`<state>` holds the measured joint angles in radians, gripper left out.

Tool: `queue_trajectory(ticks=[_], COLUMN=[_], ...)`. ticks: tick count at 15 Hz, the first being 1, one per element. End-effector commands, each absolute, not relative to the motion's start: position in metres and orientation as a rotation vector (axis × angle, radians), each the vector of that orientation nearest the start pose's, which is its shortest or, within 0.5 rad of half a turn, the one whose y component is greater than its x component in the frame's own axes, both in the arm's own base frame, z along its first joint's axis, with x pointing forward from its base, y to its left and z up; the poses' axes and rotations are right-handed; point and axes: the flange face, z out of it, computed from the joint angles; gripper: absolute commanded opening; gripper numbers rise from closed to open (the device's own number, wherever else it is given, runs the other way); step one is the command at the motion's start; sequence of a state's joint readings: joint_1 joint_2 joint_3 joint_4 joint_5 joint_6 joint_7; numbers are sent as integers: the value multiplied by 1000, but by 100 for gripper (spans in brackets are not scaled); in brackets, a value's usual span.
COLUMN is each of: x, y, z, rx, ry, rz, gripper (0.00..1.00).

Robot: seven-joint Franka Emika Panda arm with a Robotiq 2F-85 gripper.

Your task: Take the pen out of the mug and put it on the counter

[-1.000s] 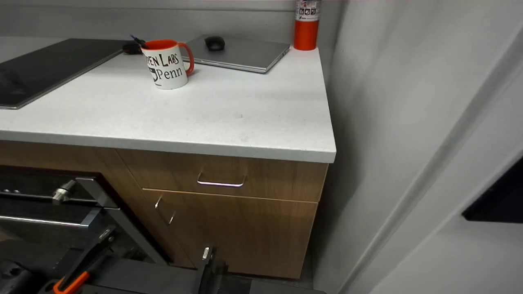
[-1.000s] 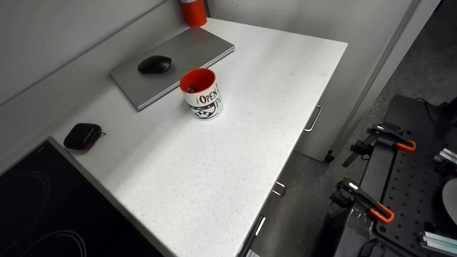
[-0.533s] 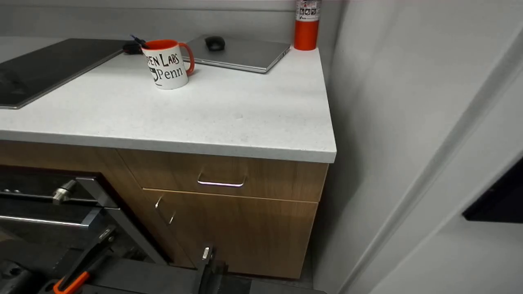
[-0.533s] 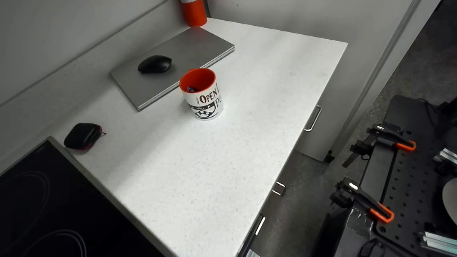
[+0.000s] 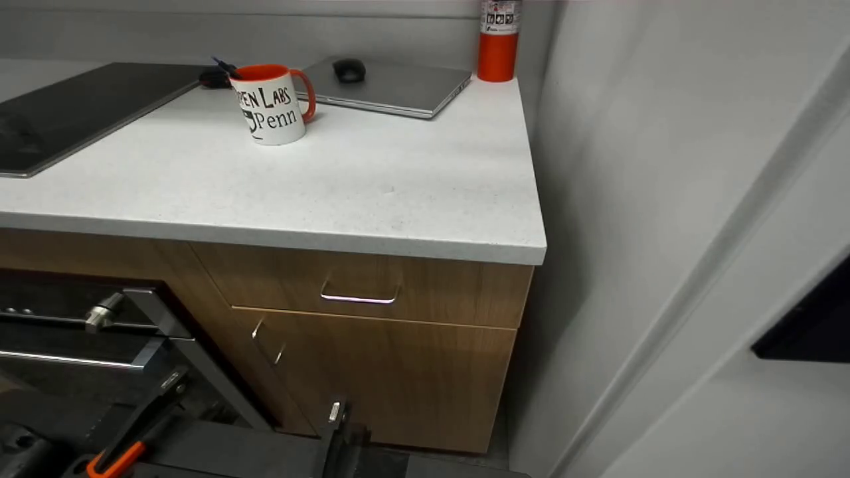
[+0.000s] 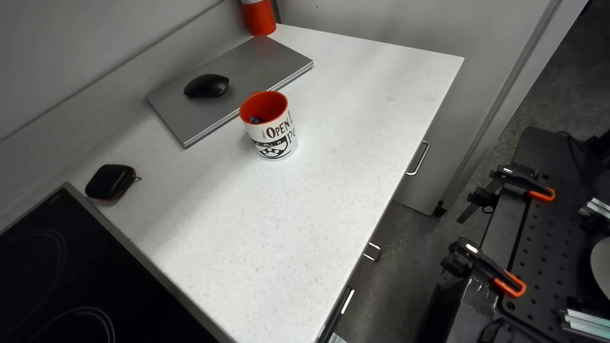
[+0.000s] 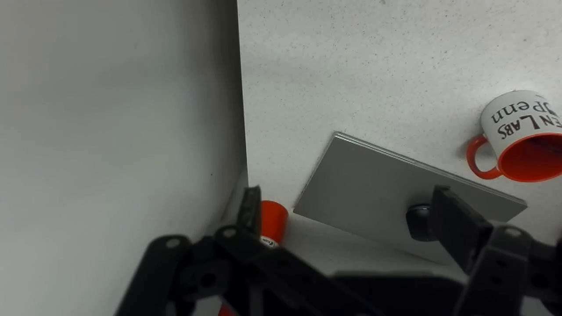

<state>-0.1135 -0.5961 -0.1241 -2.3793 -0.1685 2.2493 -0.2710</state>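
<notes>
The white mug with red handle and red inside stands upright on the white counter in both exterior views, mug [image 5: 269,113] [image 6: 274,140], counter [image 5: 372,172] [image 6: 267,228]. The dark pen [image 5: 227,67] leans in the mug, its end sticking out over the rim; in an exterior view only its end [image 6: 255,119] shows inside. In the wrist view the mug [image 7: 511,116] is at the right edge, partly cut off, with a dark bit of the pen inside. My gripper [image 7: 346,189] shows only in the wrist view. Its jaws are wide apart with nothing between them, left of the mug in that view.
A closed grey laptop [image 6: 248,71] with a black mouse [image 6: 207,86] on it lies behind the mug. A red-and-white canister [image 5: 498,56] stands in the back corner by a grey wall [image 5: 637,166]. A small black case [image 6: 110,182] lies near the dark cooktop [image 6: 71,286].
</notes>
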Motion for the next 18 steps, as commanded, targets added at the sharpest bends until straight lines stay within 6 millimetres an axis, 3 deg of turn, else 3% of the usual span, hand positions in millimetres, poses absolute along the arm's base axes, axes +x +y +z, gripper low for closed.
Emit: queue_trajectory(ticks=[1, 18], x=[397, 400], y=[-110, -108], z=[583, 577], rx=[-3252, -3209], ry=[-184, -186], rz=[-711, -699], gripper=[100, 100])
